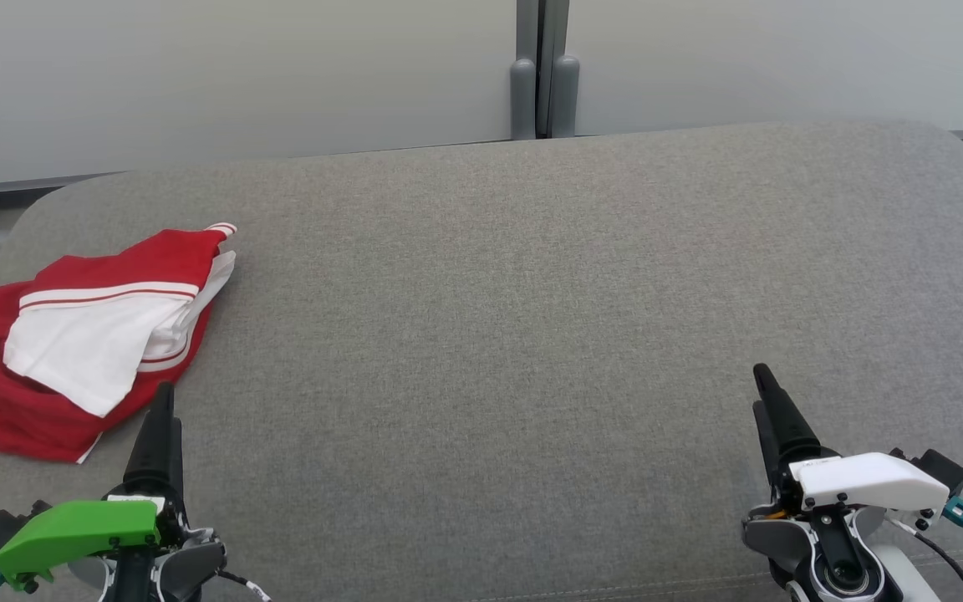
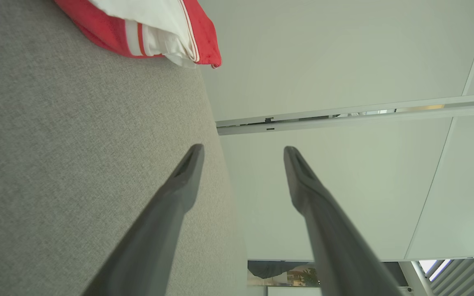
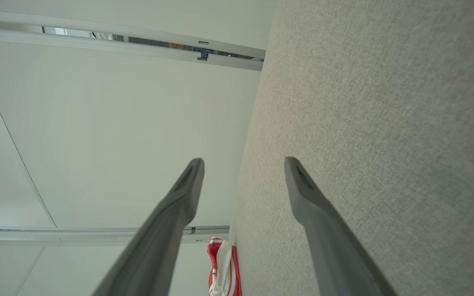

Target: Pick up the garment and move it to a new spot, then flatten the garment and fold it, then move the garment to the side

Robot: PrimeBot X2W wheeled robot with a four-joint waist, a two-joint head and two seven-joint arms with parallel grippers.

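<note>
The left jaws are standing wide apart, gripping nothing, just beside the near edge of the red-and-white garment. The right jaws are gaping likewise, well apart from the garment, to its right. The garment is lying crumpled on the grey cushion.

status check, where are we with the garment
Left end effector open, empty, near garment. Right end effector open, empty, off to the right. Garment crumpled at left edge of grey cushion, untouched. No obstacle seen.
</note>
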